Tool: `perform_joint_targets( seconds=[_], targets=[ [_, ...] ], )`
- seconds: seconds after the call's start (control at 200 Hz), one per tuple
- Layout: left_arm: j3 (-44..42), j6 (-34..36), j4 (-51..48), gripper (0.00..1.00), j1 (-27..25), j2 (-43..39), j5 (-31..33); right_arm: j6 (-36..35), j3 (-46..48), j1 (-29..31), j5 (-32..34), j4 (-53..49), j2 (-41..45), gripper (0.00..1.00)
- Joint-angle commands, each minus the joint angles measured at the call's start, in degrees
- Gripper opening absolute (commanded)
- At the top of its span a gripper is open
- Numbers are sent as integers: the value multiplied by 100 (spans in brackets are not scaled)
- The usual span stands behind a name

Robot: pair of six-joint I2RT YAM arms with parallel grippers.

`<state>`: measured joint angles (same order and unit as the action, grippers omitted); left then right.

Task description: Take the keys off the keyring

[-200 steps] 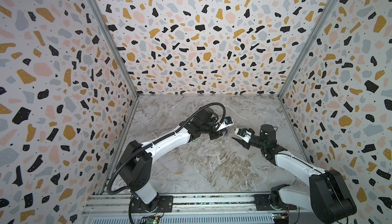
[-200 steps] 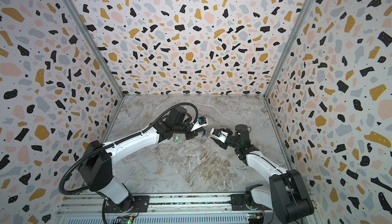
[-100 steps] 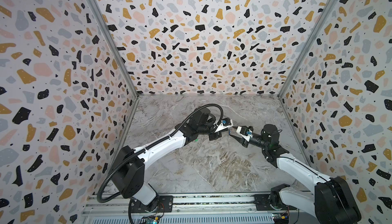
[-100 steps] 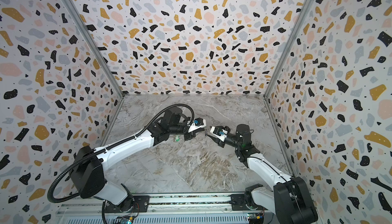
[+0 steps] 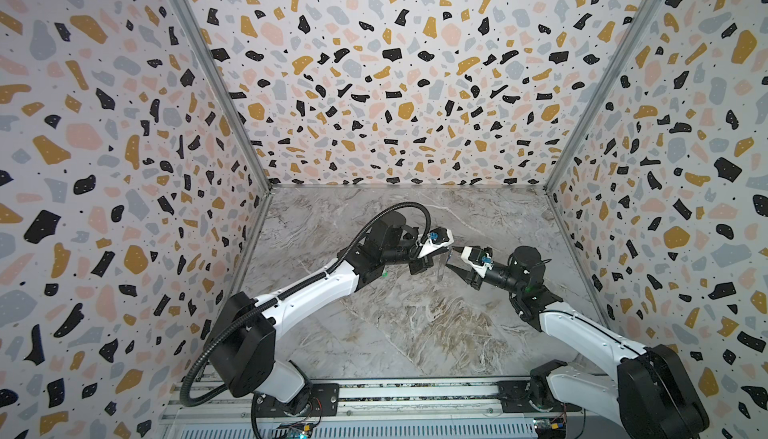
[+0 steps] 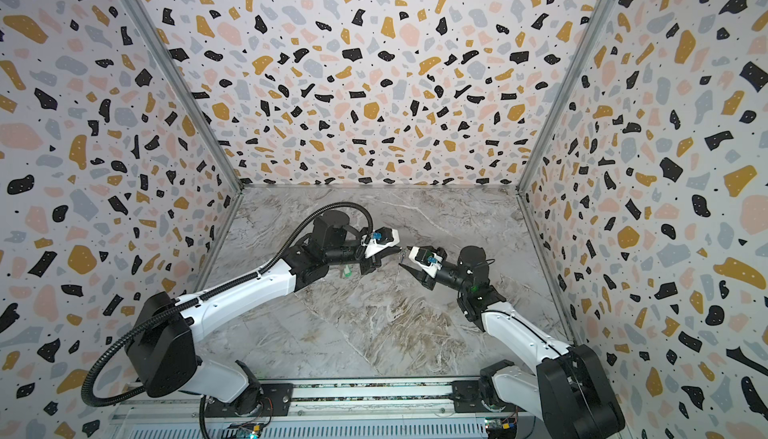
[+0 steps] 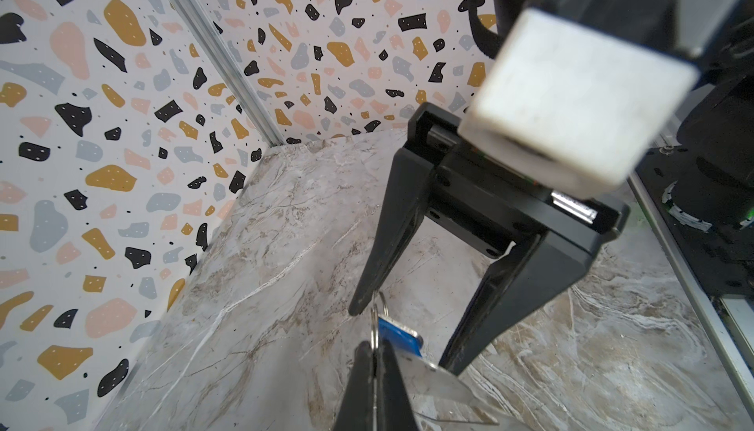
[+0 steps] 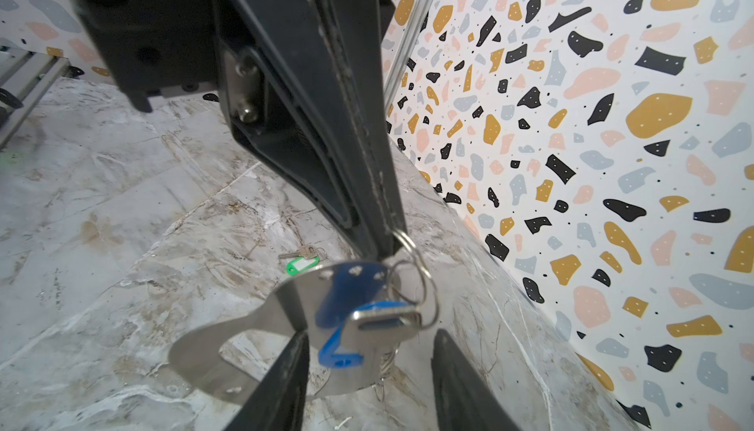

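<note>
My left gripper [image 7: 374,347] is shut on the wire ring of the keyring, held above the marble floor. The keyring's flat shiny tab [image 8: 253,343] hangs from that ring, and so does the key with the blue tag [image 8: 379,323]. My right gripper [image 8: 371,335] is open, its fingers on either side of the blue-tagged key and one finger [image 8: 285,380] in front of the tab. In both top views the two grippers meet tip to tip, left gripper [image 5: 445,250] and right gripper [image 5: 451,259]. The key with the green tag [image 8: 302,263] lies loose on the floor under the left arm [image 6: 347,271].
Terrazzo-patterned walls [image 5: 395,83] enclose the marble floor [image 5: 415,324] on three sides. The metal rail [image 5: 415,399] with both arm bases runs along the front edge. A black cable [image 5: 399,208] loops over the left arm.
My right gripper has moved left toward the left gripper and now straddles the hanging blue-tagged key. The left gripper has kept its hold and shifted slightly.
</note>
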<state>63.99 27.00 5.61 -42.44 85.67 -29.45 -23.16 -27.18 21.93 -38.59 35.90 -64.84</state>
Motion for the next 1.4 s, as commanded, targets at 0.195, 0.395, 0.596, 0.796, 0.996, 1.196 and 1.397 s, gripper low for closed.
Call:
perform_joint_targets(
  seconds=[0.195, 0.395, 0.596, 0.796, 0.996, 1.196, 1.397],
  targets=[
    [-86, -163, 520, 0, 30, -165, -80, 514, 88, 98, 568, 817, 263, 46],
    [-99, -169, 554, 0, 36, -157, -70, 532, 182, 135, 670, 982, 366, 44],
    [-90, -178, 590, 0, 28, -153, -79, 480, 221, 153, 751, 950, 385, 36],
    [-57, -197, 591, 0, 29, -162, -114, 286, 222, 195, 998, 779, 400, 27],
    [-16, -231, 626, 0, 41, -151, -139, 3, 211, 299, 1302, 723, 430, 14],
    [-54, -527, 837, 0, 138, -160, -268, -268, 265, 343, 1631, 569, 557, 4],
    [-119, -738, 1258, 0, 230, -196, -393, -392, 314, 337, 1723, 488, 656, 0]
  ],
)
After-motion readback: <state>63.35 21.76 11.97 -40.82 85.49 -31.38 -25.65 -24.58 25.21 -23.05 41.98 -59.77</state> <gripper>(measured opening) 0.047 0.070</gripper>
